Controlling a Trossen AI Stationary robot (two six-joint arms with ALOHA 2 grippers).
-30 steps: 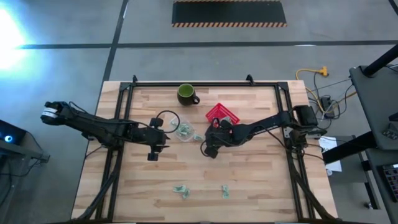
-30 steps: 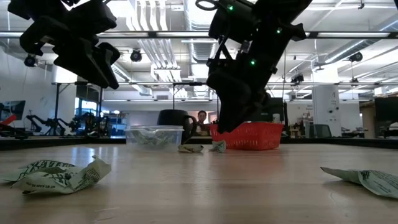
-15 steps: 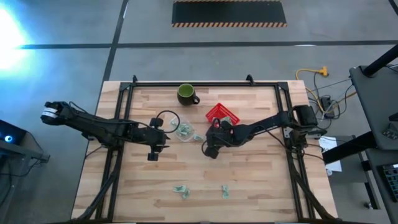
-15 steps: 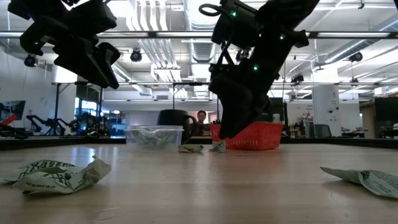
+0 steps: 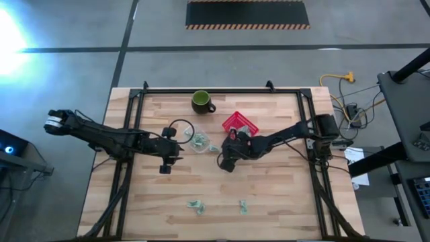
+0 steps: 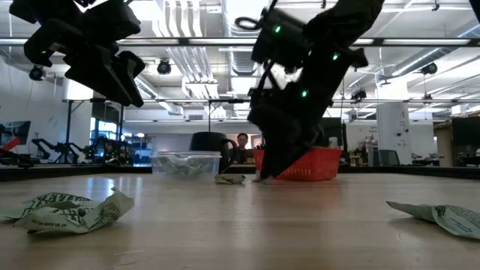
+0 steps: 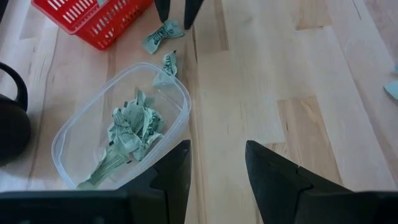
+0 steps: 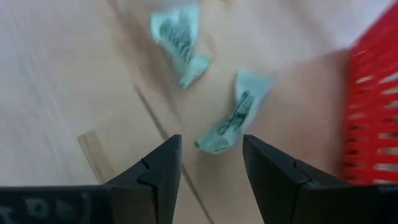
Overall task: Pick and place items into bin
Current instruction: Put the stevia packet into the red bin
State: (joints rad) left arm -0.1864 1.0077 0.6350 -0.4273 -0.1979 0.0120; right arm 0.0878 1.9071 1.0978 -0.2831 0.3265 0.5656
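The items are small crumpled green-and-white wrappers. Several lie in the clear plastic bin (image 7: 121,134) (image 5: 198,141). One leans on the bin's rim (image 7: 169,62), and another lies flat between the bin and the red basket (image 7: 163,34). My right gripper (image 8: 211,174) (image 5: 225,161) is open and low over the table, its fingers standing either side of a wrapper (image 8: 230,124); a second wrapper (image 8: 180,40) lies beyond it. My left gripper (image 7: 217,168) (image 5: 164,163) hangs open beside the bin. More wrappers (image 5: 195,205) (image 5: 242,207) lie near the table's near edge.
A red mesh basket (image 5: 240,124) (image 8: 373,112) stands right beside the right gripper's wrapper. A dark green mug (image 5: 200,102) sits toward the far edge. Bare wood lies between the grippers and the near wrappers (image 6: 71,210) (image 6: 439,214). A person shows in the room behind (image 6: 244,142).
My right gripper has come down toward the table by the red basket, ending with its fingertips low beside the wrapper there. My left arm and the wrappers have stayed where they were.
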